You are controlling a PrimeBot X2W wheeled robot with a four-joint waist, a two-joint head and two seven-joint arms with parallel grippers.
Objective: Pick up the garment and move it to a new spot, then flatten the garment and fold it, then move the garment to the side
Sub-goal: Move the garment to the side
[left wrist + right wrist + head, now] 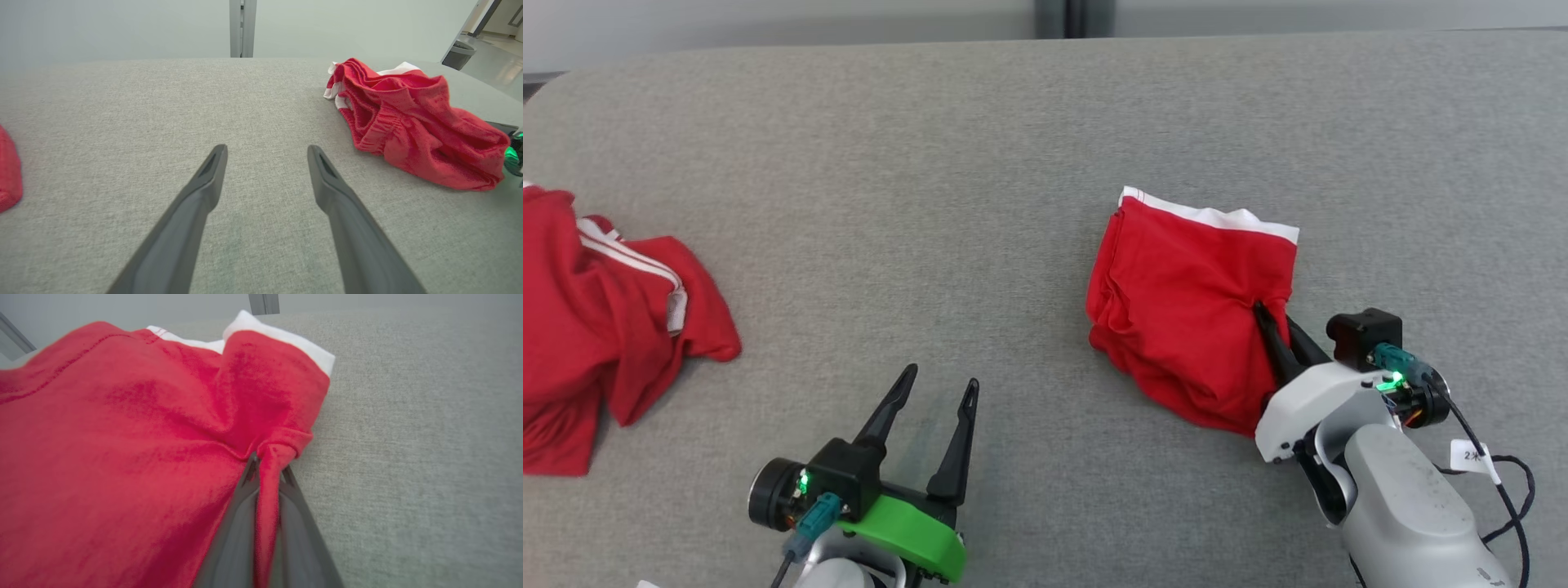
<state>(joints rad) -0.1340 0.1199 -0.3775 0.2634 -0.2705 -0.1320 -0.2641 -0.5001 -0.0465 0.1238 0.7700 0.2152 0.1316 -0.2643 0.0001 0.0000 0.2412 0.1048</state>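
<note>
Crumpled red knit garment (1184, 302), white-edged, on grey woven surface (980, 147), right gripper (1262, 312) pinching its fold, left gripper (941, 378) spread

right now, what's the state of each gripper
left gripper: open, holding nothing
right gripper: shut on a pinch of the folded red garment

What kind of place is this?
Probably an indoor lab or office test room: a wide grey fabric-covered table with a red garment on it, a plain pale wall, and a waste bin on glossy floor beyond.
</note>
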